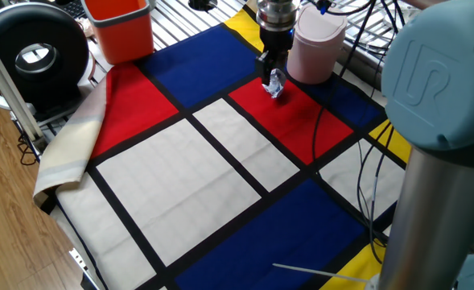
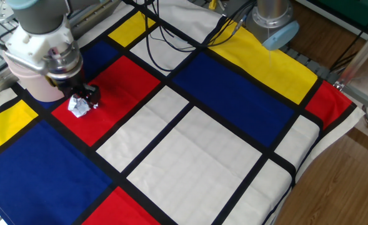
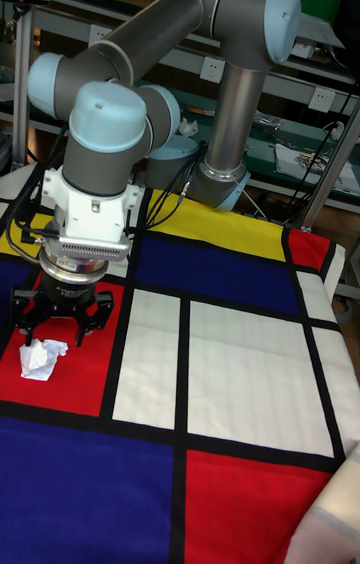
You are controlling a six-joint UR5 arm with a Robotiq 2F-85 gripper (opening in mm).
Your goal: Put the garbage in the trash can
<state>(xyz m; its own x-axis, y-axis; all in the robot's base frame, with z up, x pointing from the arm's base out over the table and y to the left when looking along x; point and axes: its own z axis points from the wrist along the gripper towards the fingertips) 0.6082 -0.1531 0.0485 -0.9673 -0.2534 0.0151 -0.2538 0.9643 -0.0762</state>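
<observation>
The garbage, a small crumpled white-grey paper wad, lies on a red square of the checked cloth just in front of the trash can, a pale pink bin with a rounded lid. My gripper hangs right over the wad, pointing down, its tips at the wad's top. From the other fixed view the garbage sits under the gripper, with the trash can partly hidden behind the wrist. The tall fixed view shows the gripper with fingers spread, open, and the garbage below its left finger.
An orange square bin stands at the back left, beside a black round device. Black cables trail across the yellow and blue squares near the arm's base. The cloth's left edge hangs folded off the table.
</observation>
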